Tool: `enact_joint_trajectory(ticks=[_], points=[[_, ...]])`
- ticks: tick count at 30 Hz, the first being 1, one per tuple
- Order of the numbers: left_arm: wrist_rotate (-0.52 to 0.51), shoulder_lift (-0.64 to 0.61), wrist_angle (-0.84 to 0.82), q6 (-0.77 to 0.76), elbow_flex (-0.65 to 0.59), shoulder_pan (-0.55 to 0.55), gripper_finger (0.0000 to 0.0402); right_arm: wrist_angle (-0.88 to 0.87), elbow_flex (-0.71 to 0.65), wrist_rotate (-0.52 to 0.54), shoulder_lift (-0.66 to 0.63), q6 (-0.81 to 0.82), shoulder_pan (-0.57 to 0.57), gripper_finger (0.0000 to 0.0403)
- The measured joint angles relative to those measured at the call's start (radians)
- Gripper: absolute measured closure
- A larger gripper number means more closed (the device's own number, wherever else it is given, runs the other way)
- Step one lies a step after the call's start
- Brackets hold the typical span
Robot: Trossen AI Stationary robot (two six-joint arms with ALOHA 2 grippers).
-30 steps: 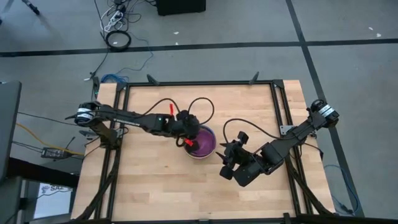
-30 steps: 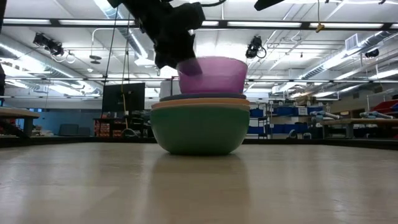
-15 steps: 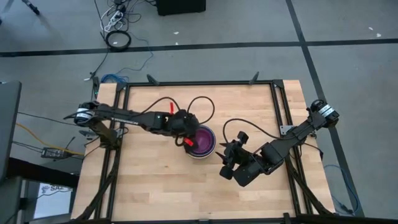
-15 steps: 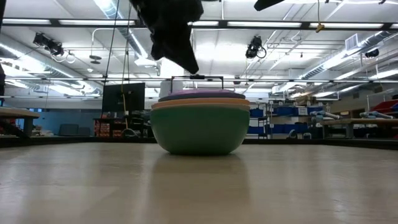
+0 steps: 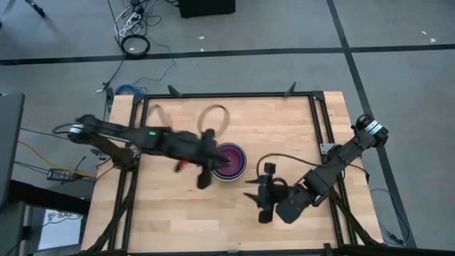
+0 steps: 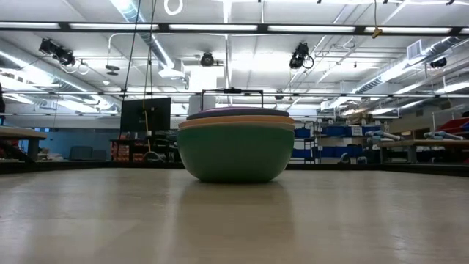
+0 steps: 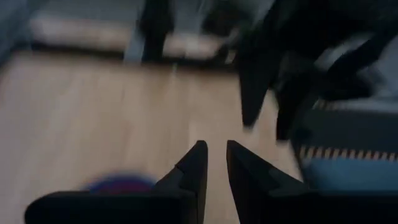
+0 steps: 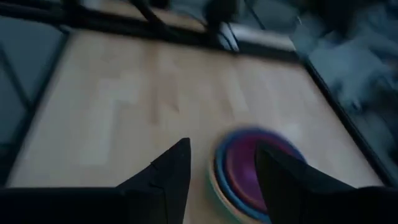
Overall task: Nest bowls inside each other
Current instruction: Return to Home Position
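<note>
The bowls stand nested in one stack (image 5: 229, 160) at the middle of the table. In the low view the outermost one is green (image 6: 234, 150), with an orange rim (image 6: 234, 124) above it and the magenta bowl (image 6: 238, 112) innermost on top. My left gripper (image 5: 204, 174) (image 7: 214, 152) hangs just left of the stack and nearer the table's near edge. It is narrowly open, with nothing between its fingers. My right gripper (image 5: 256, 198) (image 8: 221, 155) is open to the stack's right and nearer, pointing toward the stack (image 8: 255, 165).
Black frame rails (image 5: 227, 96) run along the table's edges, and each arm's base sits at a side. Bare wood (image 5: 178, 220) lies toward the near edge. No gripper shows in the low view.
My left gripper has set the magenta bowl, held tilted above the stack, down into it and let go. It has then risen out of the low view and swung toward the table's near-left. My right gripper has rolled and shifted slightly toward the near edge.
</note>
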Motion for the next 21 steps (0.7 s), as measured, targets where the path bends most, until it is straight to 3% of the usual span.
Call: enact_joint_trajectory(ticks=[5,11,13,17,21], points=[[-0.017,-0.174,0.075,0.13,0.001,-0.072,0.0332,0.186,0.0,-0.005,0.0,-0.241,0.006,0.0239],[-0.021,-0.279,0.076,0.168,-0.002,-0.14,0.0332,0.502,0.0,0.0,0.001,-0.262,-0.002,0.0238],[-0.02,-0.28,0.086,0.184,-0.002,-0.158,0.0332,0.619,0.0,-0.053,-0.002,-0.358,-0.021,0.0238],[-0.021,-0.251,0.219,0.266,-0.003,-0.152,0.0332,0.768,0.009,-0.361,-0.043,-0.468,-0.121,0.0238],[-0.031,-0.211,0.335,0.354,-0.003,-0.068,0.0332,0.666,0.082,-0.778,-0.079,-0.393,-0.329,0.0237]])
